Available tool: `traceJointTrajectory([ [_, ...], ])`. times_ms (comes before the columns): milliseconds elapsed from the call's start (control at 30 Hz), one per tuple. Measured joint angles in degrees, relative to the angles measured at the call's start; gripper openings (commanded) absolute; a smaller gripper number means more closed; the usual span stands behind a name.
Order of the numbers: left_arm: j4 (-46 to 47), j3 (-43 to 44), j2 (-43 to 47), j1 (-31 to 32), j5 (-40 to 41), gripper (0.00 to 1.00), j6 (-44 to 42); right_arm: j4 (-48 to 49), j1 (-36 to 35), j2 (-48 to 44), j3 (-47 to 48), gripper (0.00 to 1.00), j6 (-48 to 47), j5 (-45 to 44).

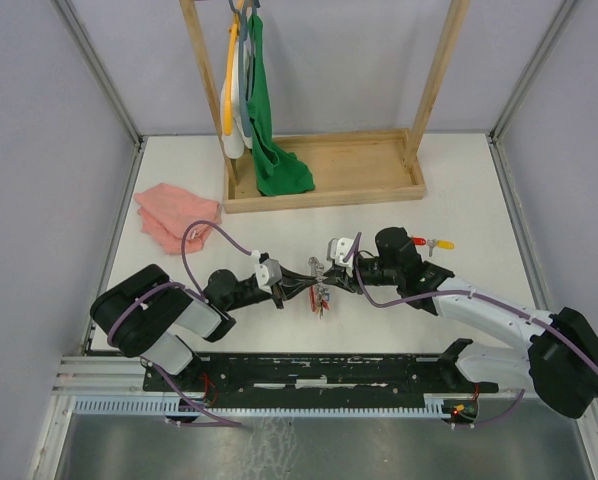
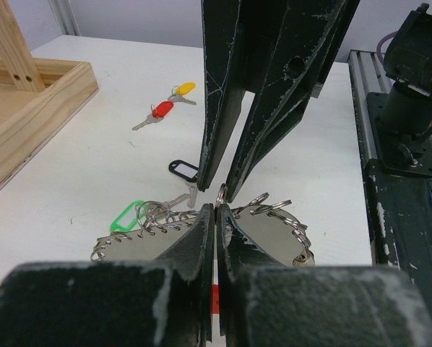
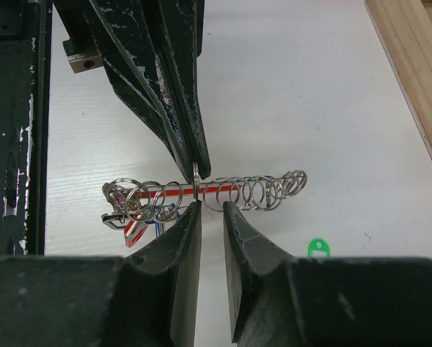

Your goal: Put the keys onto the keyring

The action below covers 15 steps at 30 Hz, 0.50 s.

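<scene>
The keyring (image 3: 217,189), a silver coiled-wire loop strung with a bunch of tagged keys (image 3: 133,217), hangs between my two grippers above the table (image 1: 321,290). My left gripper (image 2: 216,210) is shut on the loop; red shows between its jaws. My right gripper (image 3: 210,208) is slightly open, its tips just at the loop, facing the left one. Loose on the table lie a green-tagged key (image 2: 128,215), a black-tagged key (image 2: 180,170), a red-tagged key (image 2: 162,110) and a yellow-tagged key (image 2: 186,88).
A wooden tray (image 1: 324,185) with upright posts stands at the back, with a green cloth (image 1: 271,140) hanging into it. A pink cloth (image 1: 176,215) lies at the left. A black rail (image 1: 309,370) runs along the near edge.
</scene>
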<state>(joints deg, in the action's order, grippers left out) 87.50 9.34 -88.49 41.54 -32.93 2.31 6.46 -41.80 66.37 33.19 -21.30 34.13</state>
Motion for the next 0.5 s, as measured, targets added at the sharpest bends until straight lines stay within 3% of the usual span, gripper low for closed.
traceJointTrajectory([
  [500,0.0,-0.7,0.2,0.0,0.9,0.03,0.0,-0.3,0.1,1.1,0.2,0.29,0.0,0.6],
])
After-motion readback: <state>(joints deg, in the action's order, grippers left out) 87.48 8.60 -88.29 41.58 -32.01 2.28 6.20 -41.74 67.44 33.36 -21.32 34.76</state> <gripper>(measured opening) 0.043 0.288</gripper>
